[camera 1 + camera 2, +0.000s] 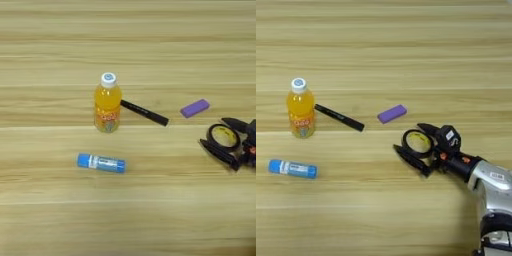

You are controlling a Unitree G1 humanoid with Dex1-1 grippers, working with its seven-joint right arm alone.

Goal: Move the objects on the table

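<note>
Right now my end effector (pixel 416 146) sits low over the wooden counter (pixel 406 45), reaching in from the right on the silver forearm (pixel 491 182). Its 2 black fingers (pixel 412 161) are spread apart, 1 on each side of the black tape ring (pixel 417 142), which lies flat between them. I cannot tell whether either finger touches the ring yet.

Just beyond the ring, up and to the left, lies the purple block (pixel 392 113). Further left a thin black pen (pixel 339 117) lies slanted, its far end close to the upright orange juice bottle (pixel 300 110) with its white cap. A blue-and-white tube (pixel 292 168) lies on its side nearer me, well apart from the rest.

My worry is the grip. The ring is round and smooth, so if the fingers close off-centre I judge it could squirt out sideways or slide along the counter instead of lifting. A push toward the upper left might knock it into the purple block. If the fingers ride too low, they may scrape the counter and stall.
</note>
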